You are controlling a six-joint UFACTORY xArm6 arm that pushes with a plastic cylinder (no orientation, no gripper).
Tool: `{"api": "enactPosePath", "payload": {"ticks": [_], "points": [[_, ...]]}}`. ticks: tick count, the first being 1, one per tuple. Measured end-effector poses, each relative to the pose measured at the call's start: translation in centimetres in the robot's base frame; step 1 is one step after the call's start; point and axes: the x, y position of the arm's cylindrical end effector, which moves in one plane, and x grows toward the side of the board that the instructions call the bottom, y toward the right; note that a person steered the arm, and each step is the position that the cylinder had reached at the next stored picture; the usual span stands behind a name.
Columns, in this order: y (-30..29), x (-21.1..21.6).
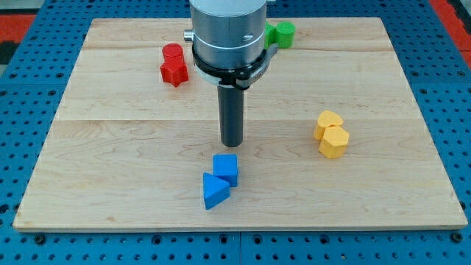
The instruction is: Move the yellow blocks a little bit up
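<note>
Yellow blocks sit on the view's right side of the wooden tabletop [110,110], touching each other: a yellow heart-like block [328,122] at the top and a yellow hexagonal block [334,141] just under it. My tip [232,143] stands near the middle of the tabletop, well apart from them toward the view's left, and just above the blue cube [226,168] and the blue triangular block [214,191]. This arm has no claw, only the rod, so nothing can be spread or pinched. Two red blocks [174,64] lie at the upper left and a green block [282,33] is partly hidden behind the arm.

I judge the yellow blocks to be light, stiff and rather slippery on the smooth wood, so they should slide easily but may turn or separate. The good place to push is the lower face of the hexagonal block, at its middle, so both go up together.
</note>
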Motion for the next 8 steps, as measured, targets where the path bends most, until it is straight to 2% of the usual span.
{"api": "enactPosePath", "payload": {"ticks": [3,5,6,8], "points": [[1.6,0.3],[6.3,4.8],[11.4,4.0],[14.5,5.2]]}}
